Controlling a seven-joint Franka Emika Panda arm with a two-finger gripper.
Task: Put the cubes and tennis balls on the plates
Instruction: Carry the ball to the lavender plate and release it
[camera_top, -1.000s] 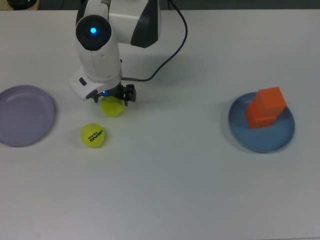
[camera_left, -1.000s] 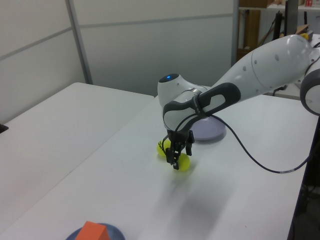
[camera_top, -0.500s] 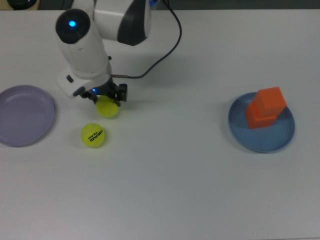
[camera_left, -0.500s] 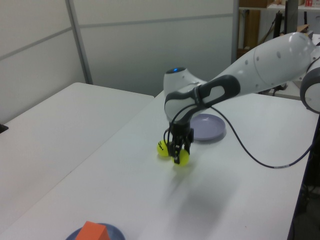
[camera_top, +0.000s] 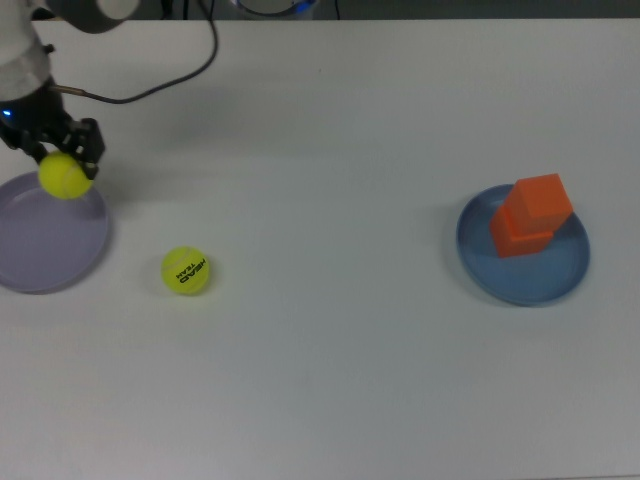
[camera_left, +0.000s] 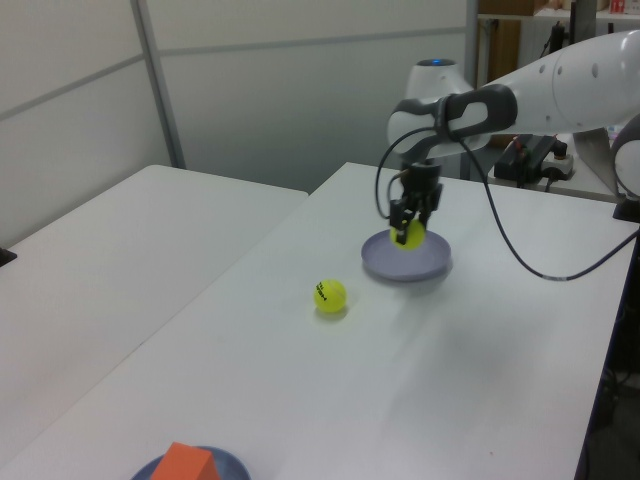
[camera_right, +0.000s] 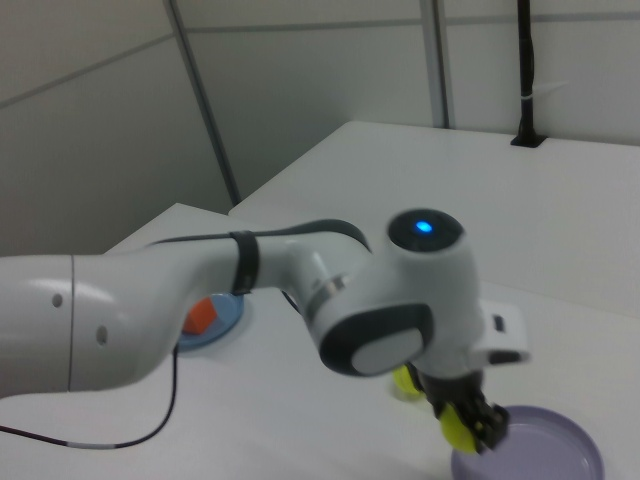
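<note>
My gripper (camera_top: 62, 165) (camera_left: 411, 226) (camera_right: 468, 425) is shut on the plain tennis ball (camera_top: 64, 176) (camera_left: 409, 235) (camera_right: 456, 427), held in the air over the rim of the lavender plate (camera_top: 40, 240) (camera_left: 405, 265) (camera_right: 545, 450). The lettered tennis ball (camera_top: 186, 271) (camera_left: 330, 296) (camera_right: 404, 381) rests on the table, to the right of that plate in the top view. Two orange cubes (camera_top: 530, 215) (camera_left: 184, 463) (camera_right: 200, 317) sit stacked on the blue plate (camera_top: 525, 270) (camera_left: 230, 464) (camera_right: 222, 320) at the top view's right.
The arm's black cable (camera_top: 140, 92) (camera_left: 520, 255) trails over the table behind the gripper. In the left view a wall panel and shelving stand beyond the table's far edge.
The gripper has carried the plain ball up off the table and to the top view's left, from beside the lettered ball to over the lavender plate's edge.
</note>
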